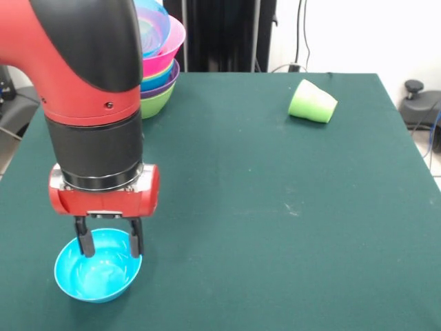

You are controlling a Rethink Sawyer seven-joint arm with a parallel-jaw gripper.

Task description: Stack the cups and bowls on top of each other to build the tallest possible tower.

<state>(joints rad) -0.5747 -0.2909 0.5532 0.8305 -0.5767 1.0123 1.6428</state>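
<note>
Small cyan bowl (97, 269): set upright on the table at the near left, its opening turned up; a glossy inside is shown.
Gripper (110, 243): held straight above the cyan bowl's far rim, its two dark fingers (85, 239) hanging above the opening on either side of the rim's far part; the fingers are spread apart, and whether the rim is touched cannot be told.
Arm (86, 89): a red and black body is seen coming down from the upper left, hiding part of the stack behind it.
Tower (160, 58): placed at the far left of the table; a lime green bowl is seen at its base, with purple, blue, green and pink rims nested above, and a blue rim inside the pink one at the top.
Light green cup (312, 103): laid on its side at the far right of the table, well apart from the tower and from the cyan bowl.
Table (275, 221): covered in dark green cloth; the middle and near right are left bare.
</note>
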